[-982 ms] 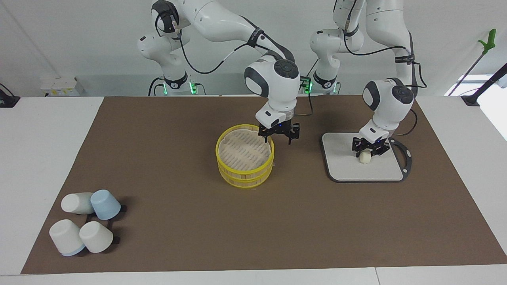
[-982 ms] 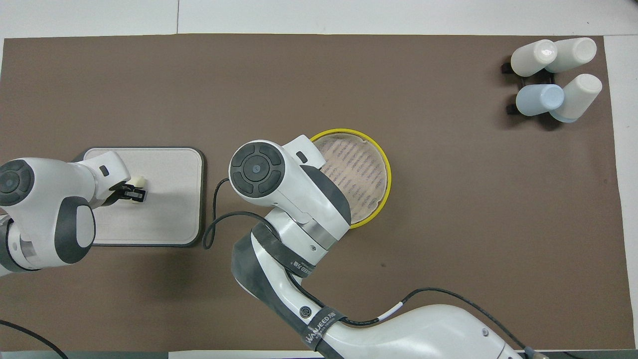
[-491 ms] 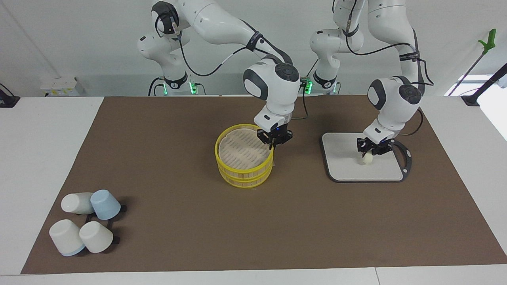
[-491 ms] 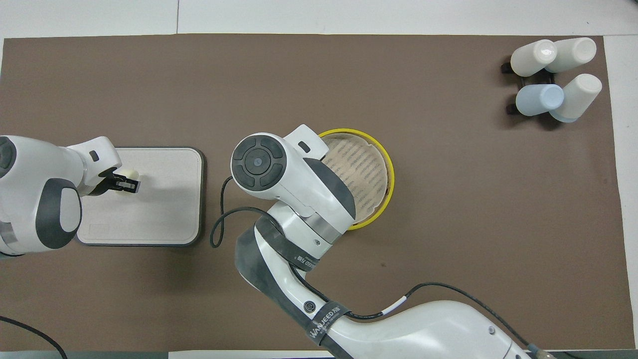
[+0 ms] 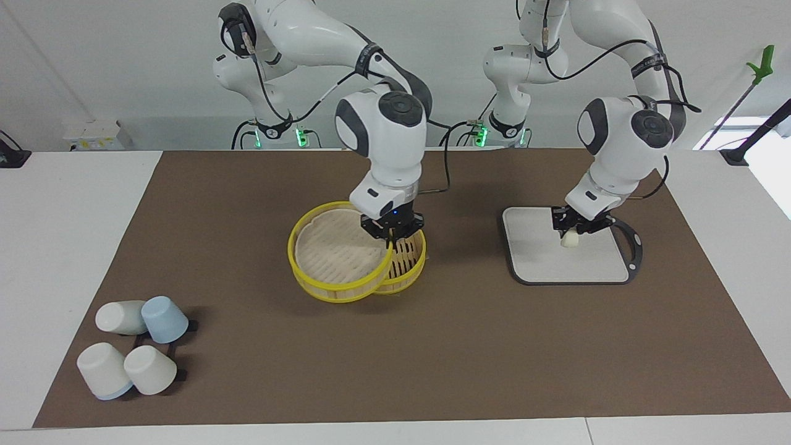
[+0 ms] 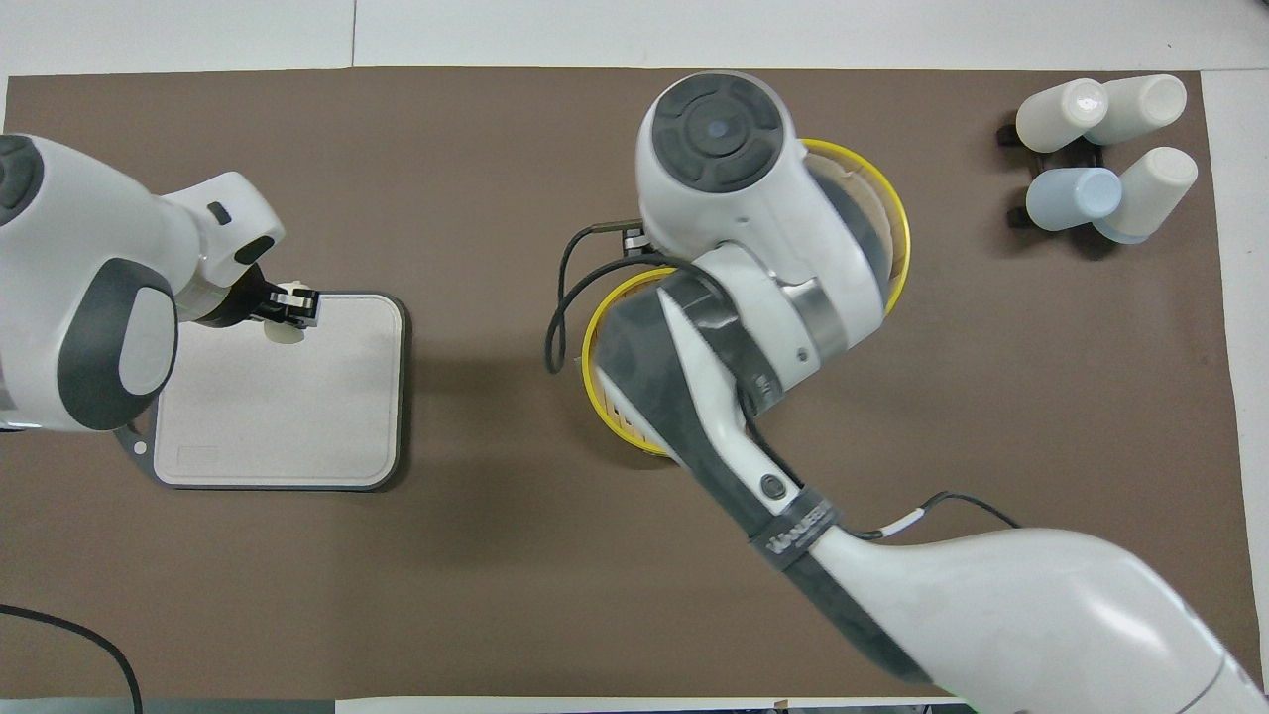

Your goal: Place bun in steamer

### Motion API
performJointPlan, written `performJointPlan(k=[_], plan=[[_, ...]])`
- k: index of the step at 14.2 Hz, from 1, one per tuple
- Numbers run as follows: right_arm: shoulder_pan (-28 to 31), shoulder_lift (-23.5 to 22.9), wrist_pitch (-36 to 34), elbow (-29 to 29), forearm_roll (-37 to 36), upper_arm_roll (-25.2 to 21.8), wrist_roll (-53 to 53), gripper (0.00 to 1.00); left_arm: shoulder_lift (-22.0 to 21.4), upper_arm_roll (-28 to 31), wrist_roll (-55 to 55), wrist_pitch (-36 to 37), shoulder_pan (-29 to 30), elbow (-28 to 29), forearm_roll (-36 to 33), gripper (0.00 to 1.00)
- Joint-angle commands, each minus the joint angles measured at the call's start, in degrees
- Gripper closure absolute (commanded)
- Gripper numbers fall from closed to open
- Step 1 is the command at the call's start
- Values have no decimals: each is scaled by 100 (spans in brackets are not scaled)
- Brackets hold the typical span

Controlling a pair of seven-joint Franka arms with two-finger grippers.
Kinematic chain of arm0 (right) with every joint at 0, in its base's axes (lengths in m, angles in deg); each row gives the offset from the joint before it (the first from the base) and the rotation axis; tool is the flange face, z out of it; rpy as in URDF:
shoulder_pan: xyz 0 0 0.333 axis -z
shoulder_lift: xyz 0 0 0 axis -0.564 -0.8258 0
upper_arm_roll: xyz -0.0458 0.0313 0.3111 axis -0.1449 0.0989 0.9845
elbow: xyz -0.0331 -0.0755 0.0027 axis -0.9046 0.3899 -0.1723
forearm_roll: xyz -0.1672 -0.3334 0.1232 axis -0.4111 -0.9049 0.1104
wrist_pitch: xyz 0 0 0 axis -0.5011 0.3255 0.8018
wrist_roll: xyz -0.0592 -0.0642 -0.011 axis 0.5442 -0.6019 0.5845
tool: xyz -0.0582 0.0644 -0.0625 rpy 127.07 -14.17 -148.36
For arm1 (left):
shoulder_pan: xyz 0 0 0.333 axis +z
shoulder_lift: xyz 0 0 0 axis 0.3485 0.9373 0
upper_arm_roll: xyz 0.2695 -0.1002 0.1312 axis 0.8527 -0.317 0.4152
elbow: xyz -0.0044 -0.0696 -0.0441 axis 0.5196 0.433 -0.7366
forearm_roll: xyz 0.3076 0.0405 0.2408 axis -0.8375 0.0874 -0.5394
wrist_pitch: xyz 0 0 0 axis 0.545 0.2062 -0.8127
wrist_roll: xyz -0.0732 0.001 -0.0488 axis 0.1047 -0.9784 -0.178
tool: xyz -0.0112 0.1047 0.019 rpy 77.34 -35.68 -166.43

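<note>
Since the earlier frame, the steamer's top tier [image 5: 337, 250] has been lifted off the lower tier [image 5: 408, 262] and carried toward the right arm's end of the table; it is held tilted, its rim pinched in the closed right gripper [image 5: 391, 232]. The bun [image 5: 569, 240] has been raised off the grey board [image 5: 544, 262] and is clamped in the closed left gripper [image 5: 571, 230], over the board's edge farther from the robots. Whether the upper tier touches the lower one cannot be told. Four cups [image 5: 133, 355] are left well apart from the steamer, at the right arm's end of the brown mat [image 5: 432, 358].
</note>
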Motion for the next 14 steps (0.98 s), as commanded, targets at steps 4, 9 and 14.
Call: performJointPlan(k=[4, 9, 14], plan=[[1111, 291, -385, 25, 176, 19, 1487, 100, 547, 82, 2405, -62, -1775, -963, 161, 78], [1675, 309, -508, 7, 273, 81, 2404, 100, 538, 64, 3164, -1170, -2946, -384, 170, 75], [1816, 318, -446, -63, 282, 72, 2430, 100, 1116, 90, 3637, -2075, -3544, -22, 135, 73]])
